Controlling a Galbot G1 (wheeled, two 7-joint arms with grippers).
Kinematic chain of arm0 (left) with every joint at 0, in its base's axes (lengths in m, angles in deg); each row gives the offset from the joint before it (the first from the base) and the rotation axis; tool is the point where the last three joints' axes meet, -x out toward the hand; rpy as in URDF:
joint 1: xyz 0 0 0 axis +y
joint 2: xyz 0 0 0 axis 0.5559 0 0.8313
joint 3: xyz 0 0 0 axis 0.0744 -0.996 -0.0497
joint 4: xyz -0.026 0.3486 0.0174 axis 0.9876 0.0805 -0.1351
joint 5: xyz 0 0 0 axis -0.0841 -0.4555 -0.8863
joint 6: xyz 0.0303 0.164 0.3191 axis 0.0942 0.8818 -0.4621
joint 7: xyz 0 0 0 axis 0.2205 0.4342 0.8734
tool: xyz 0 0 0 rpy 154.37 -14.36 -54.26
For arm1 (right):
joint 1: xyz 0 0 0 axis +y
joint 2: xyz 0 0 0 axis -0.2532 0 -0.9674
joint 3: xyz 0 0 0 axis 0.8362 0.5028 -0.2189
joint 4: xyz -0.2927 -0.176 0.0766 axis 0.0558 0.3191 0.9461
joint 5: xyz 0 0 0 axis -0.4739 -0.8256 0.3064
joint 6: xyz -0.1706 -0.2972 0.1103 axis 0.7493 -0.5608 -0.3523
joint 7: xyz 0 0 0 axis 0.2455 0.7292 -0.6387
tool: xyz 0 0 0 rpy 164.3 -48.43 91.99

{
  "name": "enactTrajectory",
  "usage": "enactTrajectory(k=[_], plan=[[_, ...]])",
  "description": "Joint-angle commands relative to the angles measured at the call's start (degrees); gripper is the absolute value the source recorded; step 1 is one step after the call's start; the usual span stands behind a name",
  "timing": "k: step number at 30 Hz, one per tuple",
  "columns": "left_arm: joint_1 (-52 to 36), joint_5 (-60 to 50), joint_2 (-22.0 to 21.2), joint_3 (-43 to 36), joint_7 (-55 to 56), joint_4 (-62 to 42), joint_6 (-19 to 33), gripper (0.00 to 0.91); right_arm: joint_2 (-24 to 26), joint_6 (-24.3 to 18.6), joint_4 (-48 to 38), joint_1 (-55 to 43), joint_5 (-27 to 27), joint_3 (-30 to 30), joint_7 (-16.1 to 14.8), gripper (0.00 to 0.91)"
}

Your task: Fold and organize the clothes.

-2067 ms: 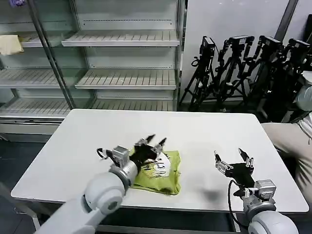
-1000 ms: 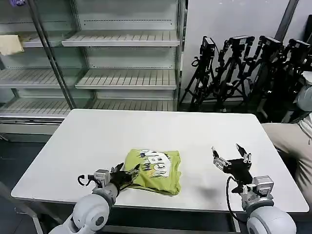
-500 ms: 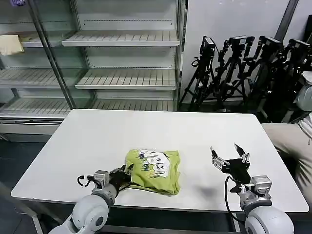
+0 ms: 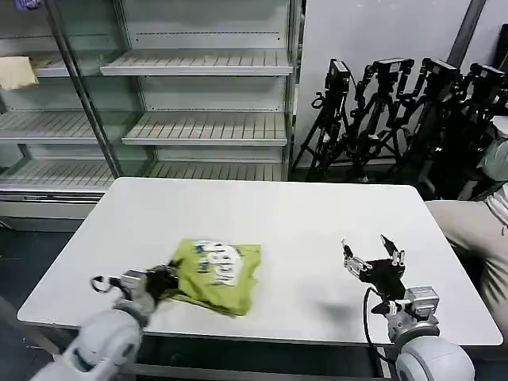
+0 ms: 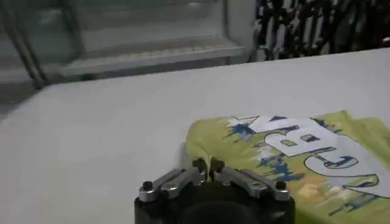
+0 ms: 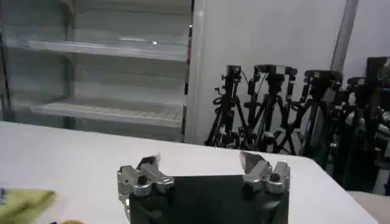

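Lime-green printed shirt [image 4: 213, 275], folded into a packet, has slid toward the table's [image 4: 317, 214] front-left corner, dragged by the left gripper [image 4: 162, 280] clamped on its edge, while the right gripper [image 4: 371, 258] waits spread open.

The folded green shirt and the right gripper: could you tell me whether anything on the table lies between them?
Nothing visible does. Bare white table separates the shirt from the open right gripper; the left gripper pinches the shirt's opposite edge.
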Motion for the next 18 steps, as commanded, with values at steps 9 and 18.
enactTrajectory(k=[9, 18], plan=[[8.83, -14.34, 15.86, 37.21, -17.75, 3.05, 0.06, 0.000, -0.73, -1.26, -0.62, 0.13, -0.42, 0.29, -0.40, 0.907], [5.42, -21.72, -0.94, -7.99, -9.34, 24.65, 0.09, 0.010, -0.99, -1.34, 0.15, 2.67, -0.75, -1.01, -0.28, 0.907]])
